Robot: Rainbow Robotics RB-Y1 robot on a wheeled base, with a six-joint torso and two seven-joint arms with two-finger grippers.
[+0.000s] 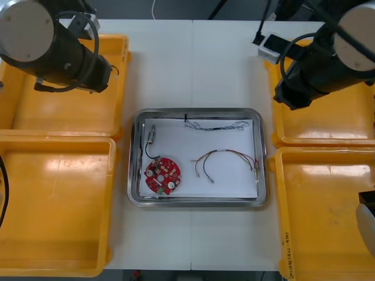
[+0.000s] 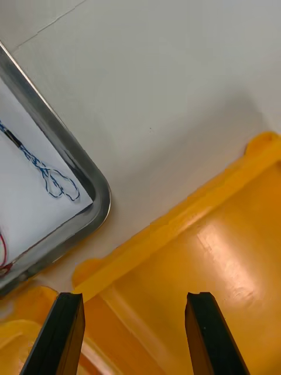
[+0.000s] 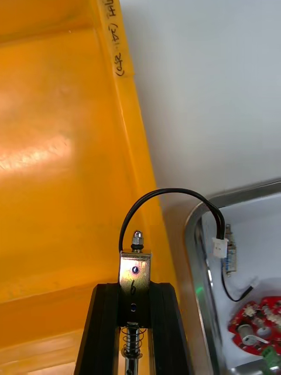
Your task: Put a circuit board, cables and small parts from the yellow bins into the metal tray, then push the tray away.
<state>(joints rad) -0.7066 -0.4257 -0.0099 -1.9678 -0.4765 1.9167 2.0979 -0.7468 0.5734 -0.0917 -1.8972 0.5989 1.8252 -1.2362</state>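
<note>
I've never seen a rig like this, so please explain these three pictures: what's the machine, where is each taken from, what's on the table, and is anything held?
It is a two-armed robot at a light table. One picture looks down from above the arms; the other two come from a camera on each wrist, showing that arm's black fingers. At both sides sit yellow bins, with a metal tray between them. In the tray lie a red circuit board, a blue and white cable, a red and yellow cable and a small metal part. The left claw, over a left bin, is shut on a second metal part with a black cable. The right claw hangs open and empty over a right bin.
</note>
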